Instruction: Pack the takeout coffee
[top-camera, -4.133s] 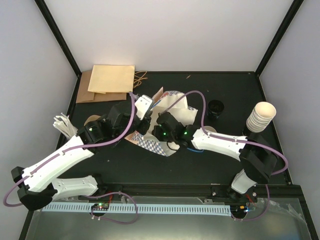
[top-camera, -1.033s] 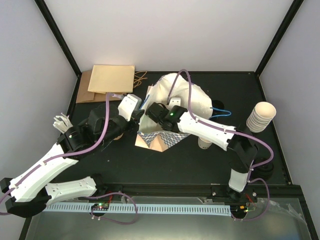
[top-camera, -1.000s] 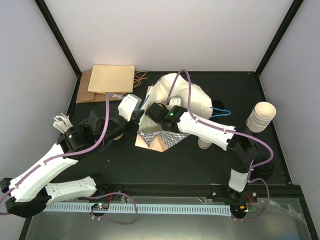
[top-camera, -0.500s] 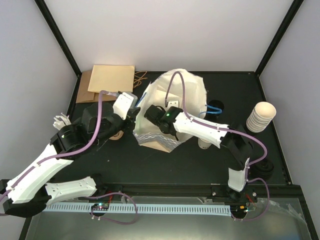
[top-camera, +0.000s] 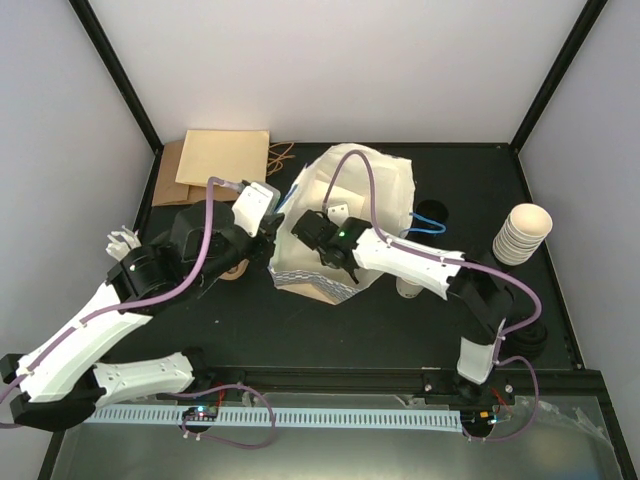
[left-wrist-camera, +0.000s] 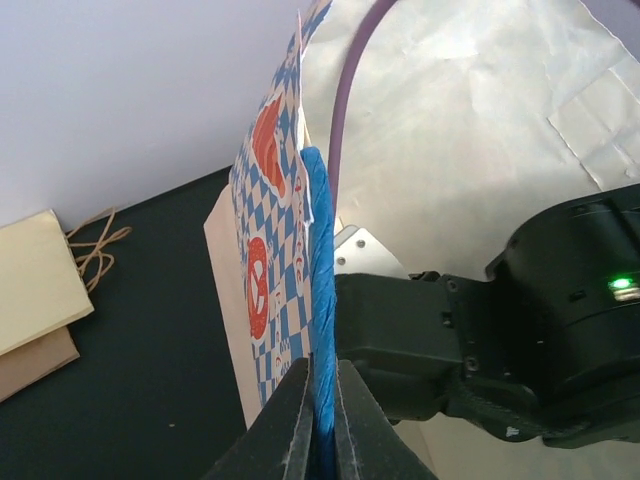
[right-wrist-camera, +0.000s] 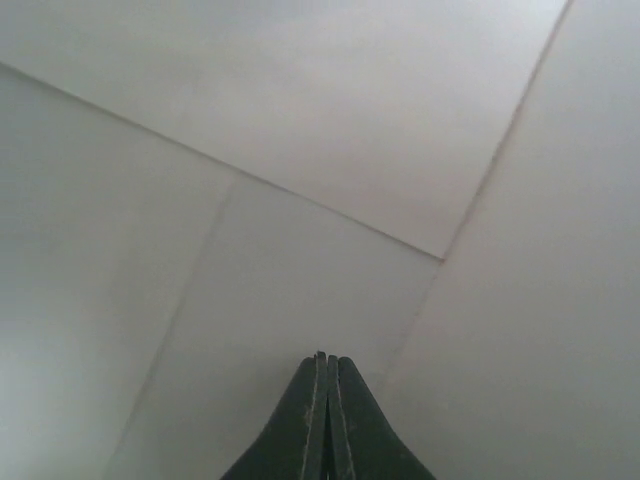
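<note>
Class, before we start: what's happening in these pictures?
Two robot arms are holding open a blue-checked paper bag. The left gripper is shut on the bag's blue handle, holding that side up. The right gripper, shut, is inside the bag, surrounded by its white lining. The coffee cup sits outside on the table, not yet packed.

On the black worktop (top-camera: 400, 330) a blue-checked white paper bag (top-camera: 365, 190) stands open. The left tool (top-camera: 270, 222) is at the bag's left rim and the right tool (top-camera: 308, 232) is inside its mouth. A small cream paper cup (top-camera: 408, 288) stands just right of the bag.
</note>
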